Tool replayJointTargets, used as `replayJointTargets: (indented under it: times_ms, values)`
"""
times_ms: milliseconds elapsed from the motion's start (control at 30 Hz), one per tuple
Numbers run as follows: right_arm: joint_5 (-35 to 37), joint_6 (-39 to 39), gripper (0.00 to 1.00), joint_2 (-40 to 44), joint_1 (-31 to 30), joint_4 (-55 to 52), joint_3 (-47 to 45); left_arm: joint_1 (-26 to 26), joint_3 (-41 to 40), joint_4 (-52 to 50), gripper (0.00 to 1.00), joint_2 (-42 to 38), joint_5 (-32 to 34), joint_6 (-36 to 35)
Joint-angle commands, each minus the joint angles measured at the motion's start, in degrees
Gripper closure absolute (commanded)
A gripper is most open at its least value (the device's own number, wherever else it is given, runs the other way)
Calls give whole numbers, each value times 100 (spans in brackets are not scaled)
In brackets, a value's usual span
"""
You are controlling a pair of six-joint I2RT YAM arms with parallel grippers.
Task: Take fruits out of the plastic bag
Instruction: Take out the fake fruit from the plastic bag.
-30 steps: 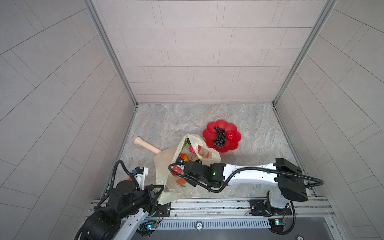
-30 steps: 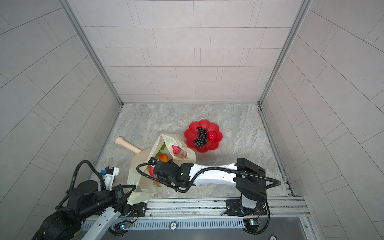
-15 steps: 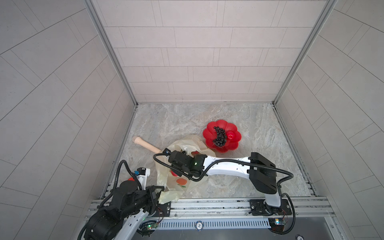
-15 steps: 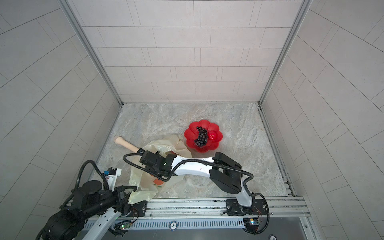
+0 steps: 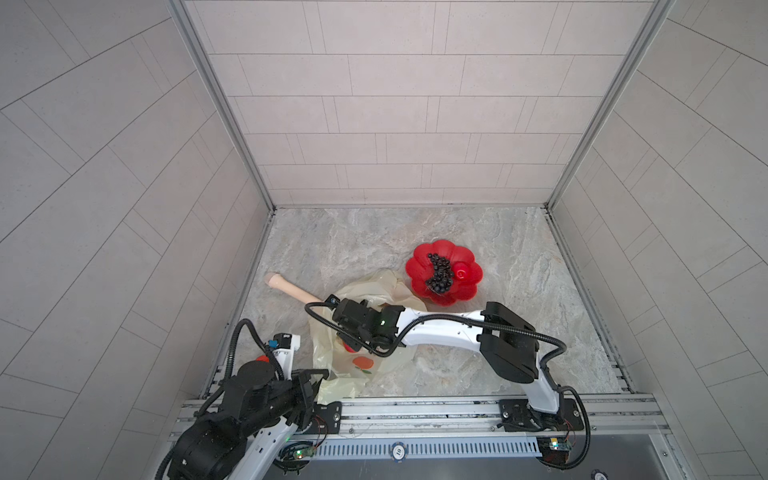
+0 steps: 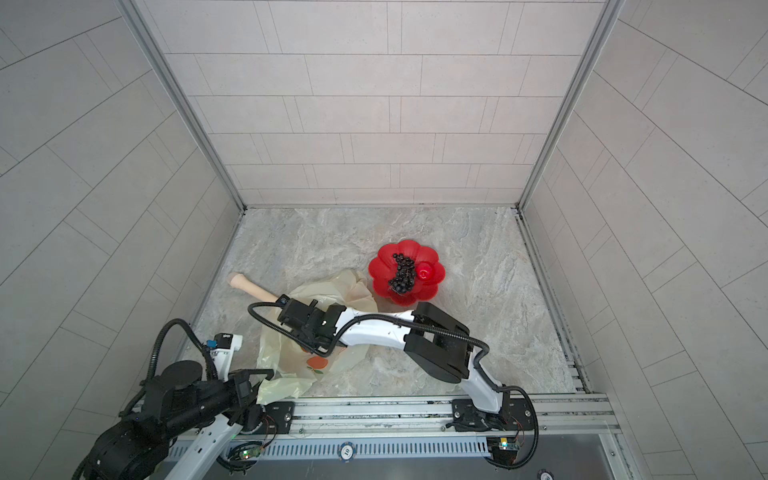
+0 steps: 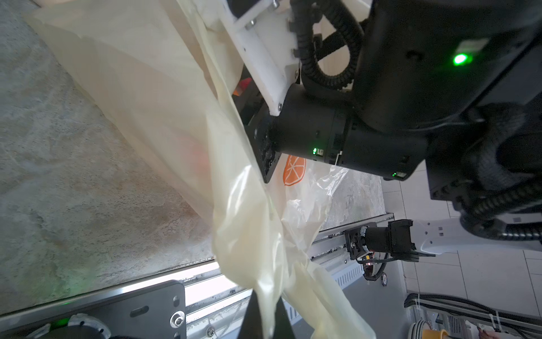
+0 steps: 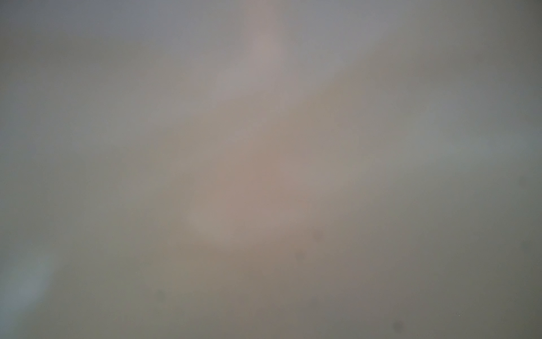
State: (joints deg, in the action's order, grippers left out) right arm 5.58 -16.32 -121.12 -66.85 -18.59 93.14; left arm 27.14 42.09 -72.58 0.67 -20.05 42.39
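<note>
The left gripper (image 7: 265, 321) is clamped on the plastic bag's (image 5: 384, 286) edge by the table's (image 5: 498, 257) near rim, clearest in the left wrist view. The right gripper (image 5: 353, 337) is buried in the bag's mouth. I cannot tell its opening, and its wrist camera shows only blur.

Three pale grey tiled walls (image 5: 395, 124) enclose small bay. Grey marbled stone floor (image 5: 498, 353). Silver metal posts (image 5: 222, 104) at back corners. Aluminium rail (image 5: 415, 409) along front edge. Soft, even light over everything.
</note>
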Motion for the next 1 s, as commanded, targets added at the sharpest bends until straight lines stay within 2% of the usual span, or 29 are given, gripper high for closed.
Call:
replayJointTargets:
  times_ms: [0,167,300,467,667,733,867,967]
  values:
    - [26,-306,45,-61,98,-268,-3,1,122,87,97,-41,216,-62]
    - [-341,-267,41,175,-30,-206,-402,1,125,42,97,-40,244,-204]
    - [-343,-232,33,295,-205,-85,-695,-4,108,90,97,-46,317,-196]
    - [-525,-199,29,251,-255,-79,-765,-5,72,148,97,-32,302,-170]
    - [-410,-154,27,255,-274,-163,-900,-5,109,129,97,2,335,-204]
    - [-350,-187,32,247,-272,-169,-950,-6,115,138,97,29,343,-222]
    - [-323,-153,49,351,-271,-198,-903,-6,127,178,97,65,379,-230]
    - [-286,-80,50,588,-271,-163,-847,-6,158,156,97,59,441,-240]
